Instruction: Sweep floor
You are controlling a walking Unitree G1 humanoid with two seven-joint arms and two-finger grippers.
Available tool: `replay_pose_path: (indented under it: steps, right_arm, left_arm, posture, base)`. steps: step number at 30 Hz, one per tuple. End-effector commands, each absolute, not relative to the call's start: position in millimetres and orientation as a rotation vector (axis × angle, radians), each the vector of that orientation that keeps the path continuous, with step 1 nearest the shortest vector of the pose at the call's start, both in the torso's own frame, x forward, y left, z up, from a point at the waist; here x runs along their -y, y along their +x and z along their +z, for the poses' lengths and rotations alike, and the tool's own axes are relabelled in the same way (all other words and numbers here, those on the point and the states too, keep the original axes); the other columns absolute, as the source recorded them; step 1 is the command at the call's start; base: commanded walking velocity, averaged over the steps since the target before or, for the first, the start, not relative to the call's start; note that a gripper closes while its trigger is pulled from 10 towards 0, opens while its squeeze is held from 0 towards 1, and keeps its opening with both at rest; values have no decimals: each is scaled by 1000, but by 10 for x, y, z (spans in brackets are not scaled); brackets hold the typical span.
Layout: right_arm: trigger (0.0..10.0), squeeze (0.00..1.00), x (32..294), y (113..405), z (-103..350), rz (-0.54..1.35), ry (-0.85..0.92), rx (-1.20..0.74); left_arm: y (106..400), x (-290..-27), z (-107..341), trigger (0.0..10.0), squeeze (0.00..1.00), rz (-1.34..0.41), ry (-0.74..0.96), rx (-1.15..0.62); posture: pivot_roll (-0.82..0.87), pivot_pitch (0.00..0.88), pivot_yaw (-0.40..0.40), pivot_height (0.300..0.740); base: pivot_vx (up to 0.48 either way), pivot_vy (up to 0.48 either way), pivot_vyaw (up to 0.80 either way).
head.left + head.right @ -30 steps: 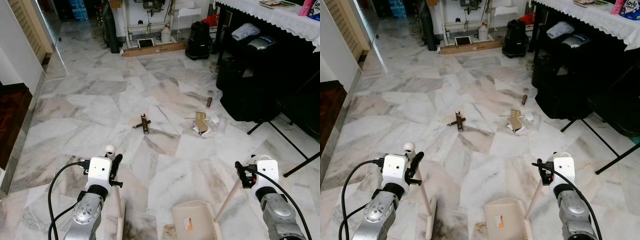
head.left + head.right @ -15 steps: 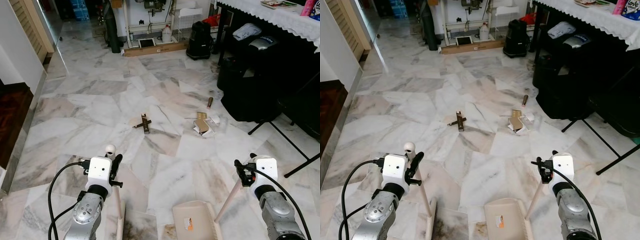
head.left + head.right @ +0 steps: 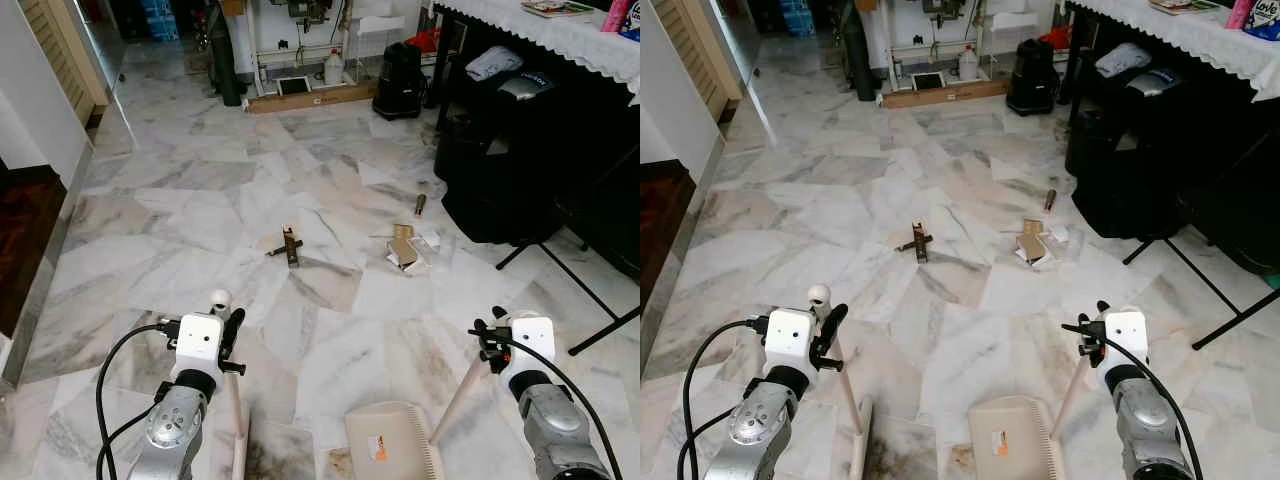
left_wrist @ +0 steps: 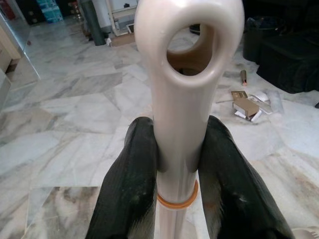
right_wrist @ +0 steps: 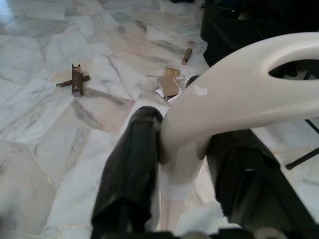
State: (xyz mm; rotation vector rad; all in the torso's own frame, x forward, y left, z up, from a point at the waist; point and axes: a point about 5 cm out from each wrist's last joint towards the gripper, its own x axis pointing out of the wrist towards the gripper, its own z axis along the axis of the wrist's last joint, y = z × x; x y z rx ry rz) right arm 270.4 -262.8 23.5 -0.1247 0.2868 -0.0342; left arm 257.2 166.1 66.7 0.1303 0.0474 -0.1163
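Observation:
My left gripper (image 3: 230, 335) is shut on the cream broom handle (image 4: 187, 74), near its looped top. The broom runs down to the floor at my feet (image 3: 862, 440). My right gripper (image 3: 487, 340) is shut on the curved cream handle (image 5: 239, 84) of the dustpan (image 3: 390, 440), which rests on the marble floor between my arms. Ahead on the floor lie a small open brown carton with a dark stick-like piece across it, a small cardboard box with wrappers (image 3: 403, 246) and a brown cylinder (image 3: 420, 204).
Black bags and cases (image 3: 500, 170) stand at the right under a table with a white lace cloth (image 3: 540, 30). Black stand legs (image 3: 560, 265) spread over the floor there. A dark wooden step (image 3: 25, 240) lies at the left. A black bag (image 3: 398, 80) and white jug (image 3: 332, 68) stand far back.
My right gripper has drifted slightly to the right with the dustpan handle. The left arm and the broom have stayed put.

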Motion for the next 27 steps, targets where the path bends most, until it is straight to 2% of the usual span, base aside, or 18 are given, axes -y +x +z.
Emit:
replay_pose_path:
  steps: [1,23,24,25,26,27]
  right_arm:
    - [0,0,2615,2720,237,-34,-122,-285]
    - [0,0,2615,2783,336,-57,-120,-221]
    - [2314,0,2615,2786,342,-67,-128,-217]
    - [2314,0,2615,2786,343,-70,-130,-215]
    - [10000,0,2607,2794,367,-78,-121,-195]
    - [10000,0,2600,2798,384,-83,-114,-180]
  left_arm:
    - [2595,-1669,767,10000,0,-116,147,-11]
    - [2605,-1665,772,10000,0,-115,149,-8]
    - [2607,-1665,774,10000,0,-115,149,-7]
    - [2608,-1665,775,10000,0,-115,149,-7]
    - [2609,-1665,776,10000,0,-114,149,-6]
    - [2610,-1665,777,10000,0,-113,150,-5]
  posture:
    - [-5,0,30,740]
    - [-10,0,30,740]
    - [-11,0,31,740]
    - [-11,0,31,740]
    - [-12,0,32,740]
    - [-12,0,32,740]
  base:
    - [0,0,0]
    - [0,0,0]
    - [0,0,0]
    - [0,0,0]
    - [0,0,0]
    - [0,0,0]
